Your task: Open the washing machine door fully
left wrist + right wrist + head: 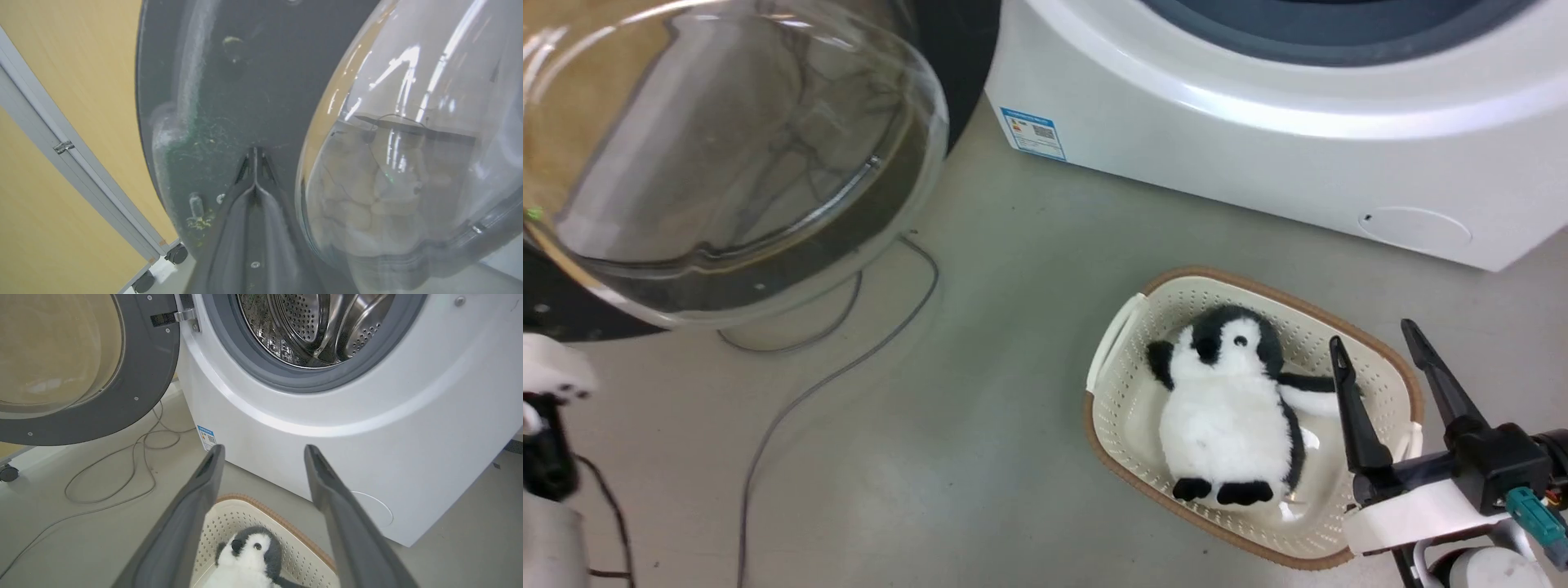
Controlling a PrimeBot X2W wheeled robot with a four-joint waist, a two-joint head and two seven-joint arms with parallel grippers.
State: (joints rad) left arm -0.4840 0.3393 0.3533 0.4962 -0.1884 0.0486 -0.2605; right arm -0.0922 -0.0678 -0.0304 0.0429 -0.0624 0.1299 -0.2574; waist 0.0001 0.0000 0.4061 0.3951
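The door (727, 163) stood swung open to the left of the machine (1258, 139), hanging on its hinge (186, 314), drum mouth uncovered. The left tool (254, 157) was closed, fingers together with nothing between them, tips at the door's dark ring beside the glass bowl. The right tool (263, 449) was wide open and empty, above a basket (1127, 408) holding a penguin (1225, 408) on the floor (980, 408)

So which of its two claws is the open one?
The right gripper, above the basket: its fingers stand apart. The left gripper, at the washing machine door, has them pressed together.
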